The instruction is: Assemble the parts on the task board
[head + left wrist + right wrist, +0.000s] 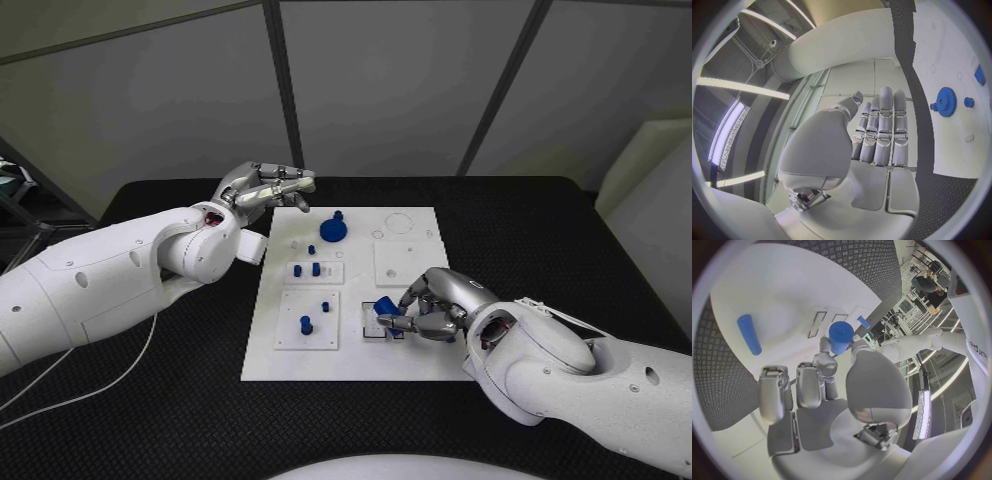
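Observation:
The white task board (411, 350) lies in the middle of the black table. My right hand (440, 305) rests over its near right part and pinches a blue cylindrical part (385, 308) between thumb and fingers; the right wrist view shows this part (841, 336) at the fingertips above the board (786, 295). My left hand (267, 188) hovers above the board's far left corner, fingers stretched side by side (879, 130), holding nothing. A blue gear (333, 229) (945, 101) sits on the far part of the board. Small blue pegs (306, 269) stand mid-left, and another peg (306, 323) (749, 334) nearer.
Raised white blocks (400, 262) sit on the board's right half and near left. A thin white cable (87, 385) trails over the table's left side. Black table surface (577, 230) surrounds the board, with grey wall panels behind.

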